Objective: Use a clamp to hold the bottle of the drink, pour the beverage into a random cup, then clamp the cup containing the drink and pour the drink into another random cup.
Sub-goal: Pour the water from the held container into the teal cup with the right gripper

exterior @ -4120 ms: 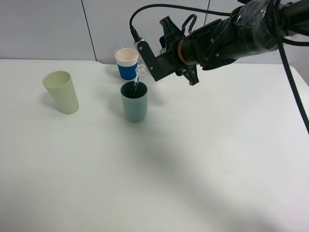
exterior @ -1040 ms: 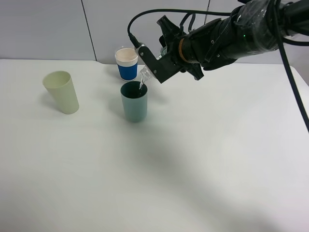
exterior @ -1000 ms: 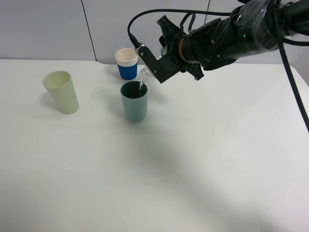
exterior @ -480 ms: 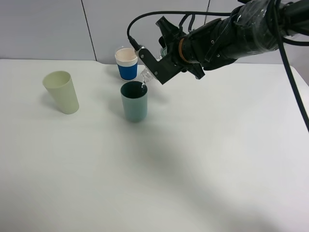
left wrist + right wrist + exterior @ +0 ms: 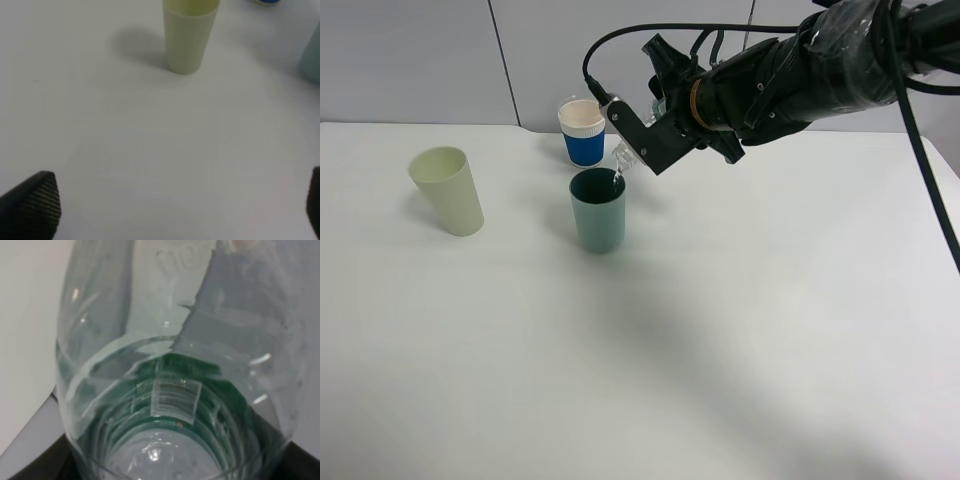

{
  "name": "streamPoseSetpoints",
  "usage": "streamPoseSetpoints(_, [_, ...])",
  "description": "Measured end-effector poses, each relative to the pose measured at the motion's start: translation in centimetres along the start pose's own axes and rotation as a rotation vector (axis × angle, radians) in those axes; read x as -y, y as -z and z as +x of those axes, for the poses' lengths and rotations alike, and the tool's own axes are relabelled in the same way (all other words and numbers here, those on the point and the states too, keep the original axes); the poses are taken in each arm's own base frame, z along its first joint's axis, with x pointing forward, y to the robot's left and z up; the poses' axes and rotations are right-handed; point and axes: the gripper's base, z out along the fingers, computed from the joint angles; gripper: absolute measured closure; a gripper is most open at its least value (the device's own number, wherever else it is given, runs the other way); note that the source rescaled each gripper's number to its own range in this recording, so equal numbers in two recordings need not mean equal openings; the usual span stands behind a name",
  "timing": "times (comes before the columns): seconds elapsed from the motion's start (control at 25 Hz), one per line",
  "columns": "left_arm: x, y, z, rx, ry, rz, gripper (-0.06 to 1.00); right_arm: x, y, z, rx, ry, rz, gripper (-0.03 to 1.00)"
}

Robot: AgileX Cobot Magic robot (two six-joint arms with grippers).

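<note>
The black two-fingered right hand (image 5: 632, 140) clenches a small clear plastic bottle (image 5: 170, 365), tilted mouth-down above the teal straight-sided plastic tumbler (image 5: 598, 212); its thin, light walls probably crush easily, so hold mid-body; the left hand (image 5: 172, 205) hangs released.

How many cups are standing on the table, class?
3: a pale green cup at the left, a teal cup in the middle under the tilted bottle, and a blue-and-cream cup behind it. None looks hidden.
</note>
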Motion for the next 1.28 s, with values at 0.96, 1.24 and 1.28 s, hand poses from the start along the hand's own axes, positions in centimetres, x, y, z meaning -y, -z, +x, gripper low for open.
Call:
streamPoseSetpoints(0.96, [0.0,0.0,0.0,0.0,0.0,0.0,-0.06,0.13,0.01,-0.5,0.058,-0.414,0.003,0.97])
streamPoseSetpoints(1.24, [0.0,0.0,0.0,0.0,0.0,0.0,-0.06,0.15,0.02,-0.63,0.073,-0.787,-0.011,0.97])
streamPoseSetpoints(1.28, [0.0,0.0,0.0,0.0,0.0,0.0,-0.06,0.16,0.02,-0.65,0.075,-0.83,-0.013,0.97])
